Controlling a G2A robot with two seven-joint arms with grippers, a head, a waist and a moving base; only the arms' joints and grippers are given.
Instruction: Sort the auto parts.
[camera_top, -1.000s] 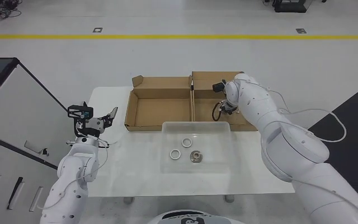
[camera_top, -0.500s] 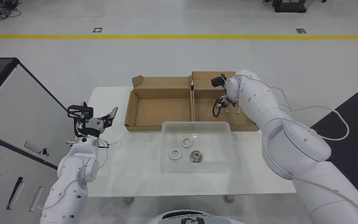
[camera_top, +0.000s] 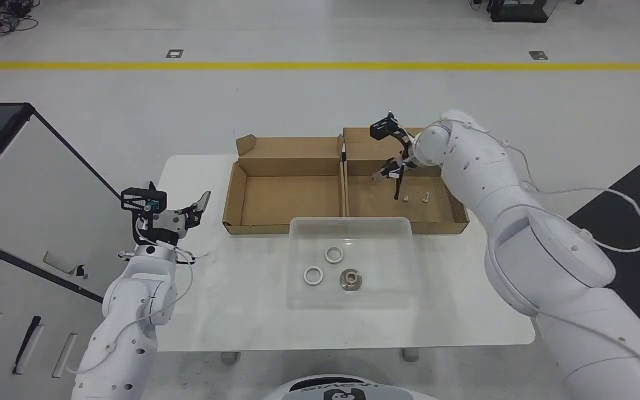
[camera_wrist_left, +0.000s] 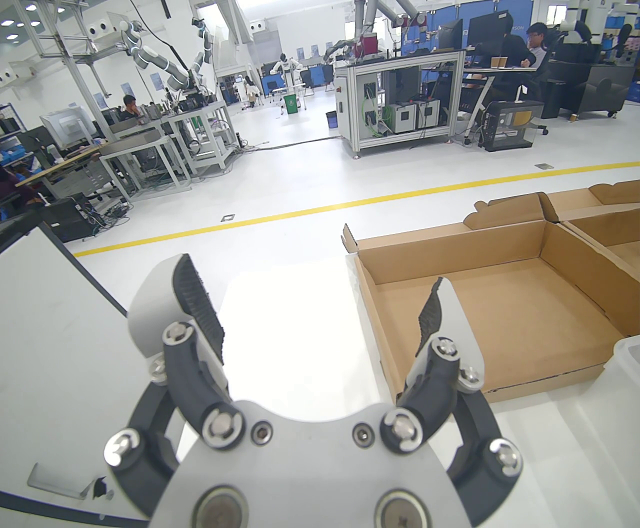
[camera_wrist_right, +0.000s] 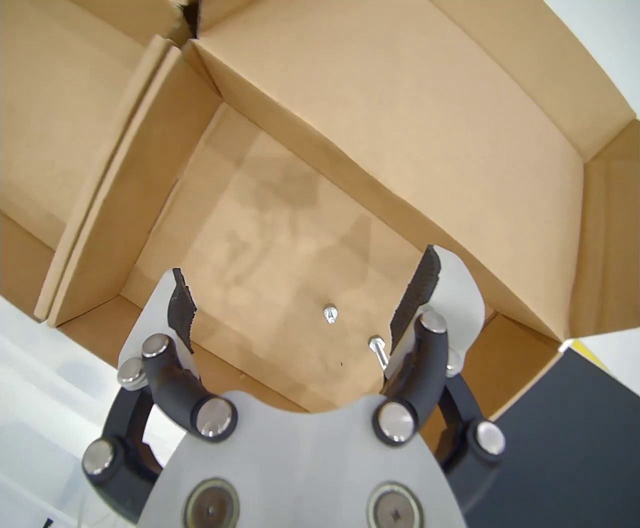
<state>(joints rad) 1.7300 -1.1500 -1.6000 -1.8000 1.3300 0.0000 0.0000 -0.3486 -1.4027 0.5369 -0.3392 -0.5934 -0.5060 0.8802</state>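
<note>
From the top, the right claw (camera_top: 392, 165) hangs over the right box (camera_top: 362, 140); two white rings (camera_top: 313, 275) and a metal hub (camera_top: 348, 279) lie in the clear bin (camera_top: 350, 222), robot-side of it, between the arms. The left wrist view has the left claw (camera_wrist_left: 315, 300) spread beside the left box (camera_wrist_left: 500, 310); the right wrist view shows its claw spread above two bolts (camera_wrist_right: 330, 314).

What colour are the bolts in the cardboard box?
Silver; the bolts show best in the right wrist view.

Robotics lab: white floor (camera_wrist_left: 300, 165) with yellow line (camera_wrist_left: 350, 203), frame-mounted robot arms (camera_wrist_left: 172, 75), equipment rack (camera_wrist_left: 400, 100), desks with monitors (camera_wrist_left: 487, 25) far off.
</note>
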